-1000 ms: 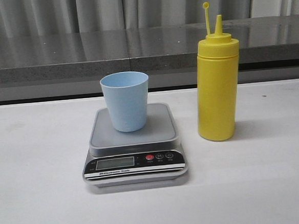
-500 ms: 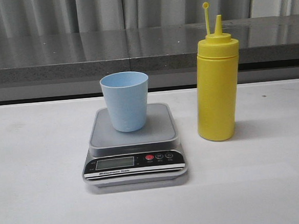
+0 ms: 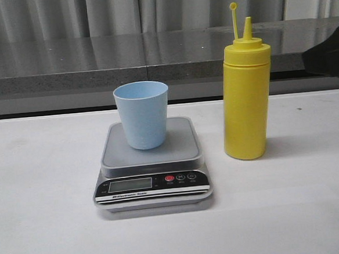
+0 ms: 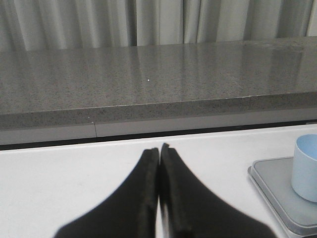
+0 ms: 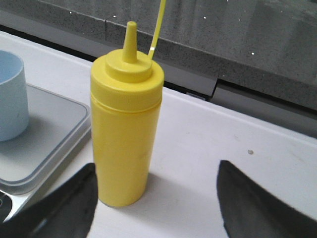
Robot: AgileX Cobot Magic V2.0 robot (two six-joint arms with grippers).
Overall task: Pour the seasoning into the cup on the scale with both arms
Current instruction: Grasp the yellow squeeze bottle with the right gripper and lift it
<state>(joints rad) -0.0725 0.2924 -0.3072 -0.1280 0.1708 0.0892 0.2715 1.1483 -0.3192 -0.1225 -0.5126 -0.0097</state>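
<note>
The yellow seasoning bottle stands upright on the white table, just right of the scale, nozzle bare and its tethered cap sticking up. The light blue cup stands upright on the scale's grey platform. My right gripper is open and low over the table. The seasoning bottle stands just ahead of it, close to one finger, untouched. A dark part of the right arm shows at the front view's right edge. My left gripper is shut and empty, with the cup and scale off to one side.
A grey stone ledge runs along the back of the table, with pale curtains behind it. The scale's front panel carries an LCD display and a red button.
A dark part of the right arm has come into the front view at its right edge. Bottle, cup and scale have not moved.
</note>
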